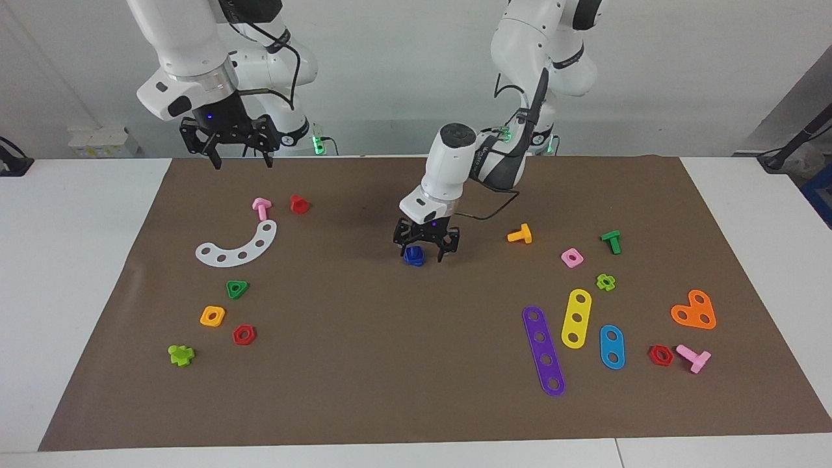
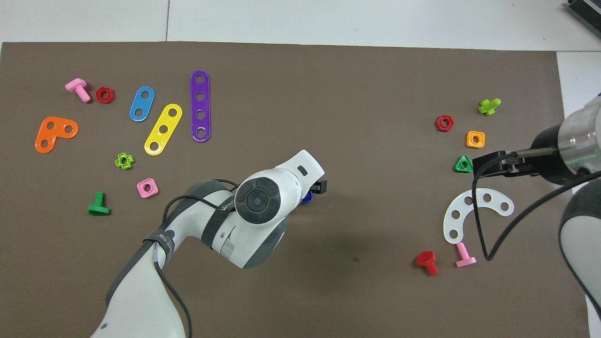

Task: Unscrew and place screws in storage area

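Note:
The dark-blue screw [image 1: 413, 255] rests on the brown mat [image 1: 364, 364] near its middle. My left gripper [image 1: 424, 255] is lowered around it, open, with one finger [image 1: 442, 250] standing clear of the piece on the side toward the left arm's end. In the overhead view the left arm hides nearly all of the screw [image 2: 308, 197]; only a blue edge shows. My right gripper [image 1: 241, 160] waits raised and open over the mat, about midway between its front and back edges, at the right arm's end, holding nothing. From above it [image 2: 480, 165] sits over the green triangular nut [image 2: 463, 164].
Toward the right arm's end lie a white curved strip [image 1: 237, 246], a pink bolt [image 1: 261, 208], a red bolt [image 1: 299, 204], and orange, red and lime pieces. Toward the left arm's end lie purple [image 1: 543, 350], yellow and blue strips, an orange heart plate [image 1: 694, 310] and several bolts and nuts.

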### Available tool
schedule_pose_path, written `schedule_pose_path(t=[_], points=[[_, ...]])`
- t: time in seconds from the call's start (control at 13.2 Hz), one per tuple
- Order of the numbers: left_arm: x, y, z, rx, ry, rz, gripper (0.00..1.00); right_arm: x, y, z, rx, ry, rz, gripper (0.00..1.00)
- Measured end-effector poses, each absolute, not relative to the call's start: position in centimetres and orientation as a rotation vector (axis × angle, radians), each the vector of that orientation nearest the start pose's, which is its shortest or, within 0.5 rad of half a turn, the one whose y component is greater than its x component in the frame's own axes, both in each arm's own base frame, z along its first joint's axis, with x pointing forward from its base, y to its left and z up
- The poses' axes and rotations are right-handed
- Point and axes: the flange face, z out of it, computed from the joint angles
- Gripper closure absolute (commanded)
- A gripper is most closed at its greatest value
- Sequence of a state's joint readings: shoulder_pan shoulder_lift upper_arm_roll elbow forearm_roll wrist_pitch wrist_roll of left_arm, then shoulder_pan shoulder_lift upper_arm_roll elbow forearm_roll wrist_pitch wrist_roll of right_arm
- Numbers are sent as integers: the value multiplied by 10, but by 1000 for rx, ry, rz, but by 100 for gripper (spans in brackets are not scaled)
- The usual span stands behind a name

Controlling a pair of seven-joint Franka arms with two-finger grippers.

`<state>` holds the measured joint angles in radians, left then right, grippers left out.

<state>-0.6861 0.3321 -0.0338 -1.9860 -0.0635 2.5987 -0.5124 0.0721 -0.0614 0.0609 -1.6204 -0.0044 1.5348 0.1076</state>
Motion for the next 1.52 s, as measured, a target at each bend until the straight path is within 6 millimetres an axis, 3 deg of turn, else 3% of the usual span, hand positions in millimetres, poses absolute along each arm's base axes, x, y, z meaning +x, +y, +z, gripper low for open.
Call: schedule_pose_path(t=[0.46,0.68,1.14,1.52], points=[[474,-420,324,-3317,271,-330,0,527,71,631,-3152,-39,37,0],[471,-430,329,-3343,295,-420,0,527,71,631,-3152,-39,37,0],[468,-428,314,-3333,293,-391,0,527,71,631,-3152,-39,37,0],[464,-426,308,-3310,296,-310,12,527,71,631,-3152,-39,37,0]])
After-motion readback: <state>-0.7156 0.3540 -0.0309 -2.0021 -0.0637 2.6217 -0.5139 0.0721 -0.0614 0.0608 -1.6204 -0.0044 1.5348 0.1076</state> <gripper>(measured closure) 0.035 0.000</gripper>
